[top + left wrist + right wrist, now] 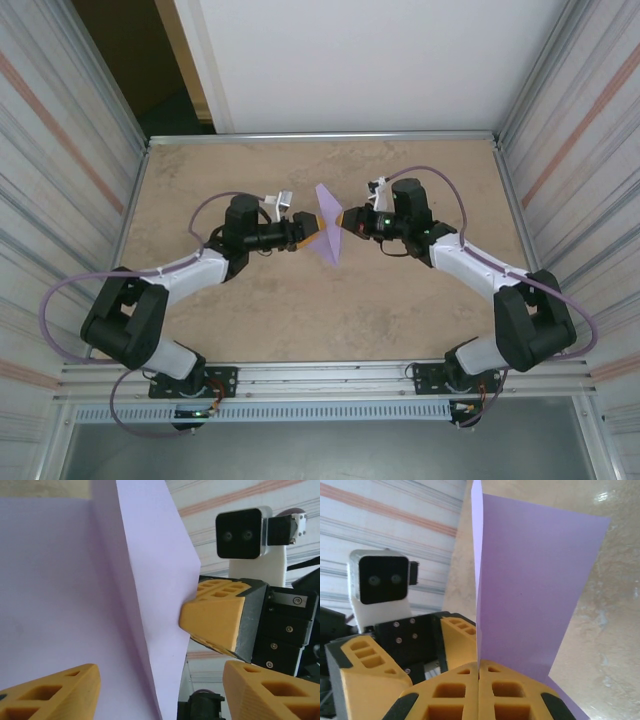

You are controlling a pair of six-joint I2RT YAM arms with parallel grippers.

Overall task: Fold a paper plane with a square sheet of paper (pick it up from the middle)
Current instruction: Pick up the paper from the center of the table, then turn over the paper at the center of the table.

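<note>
The thin, creased lavender paper sheet (328, 235) is held up on edge over the middle of the beige marbled desk (250, 310). Bare desk lies open all round it, out to the desk's edges. One sharp crease runs along the sheet, with a flap folded off it. The right claw (479, 669) is clamped on the sheet's right edge. The left claw (160, 680) stands apart, with the sheet's left part between its jaws.

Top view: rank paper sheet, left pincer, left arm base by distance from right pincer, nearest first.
1. paper sheet, clamped in the right pincer, centre.
2. left pincer, just left of the sheet.
3. left arm base, near edge, left.
</note>
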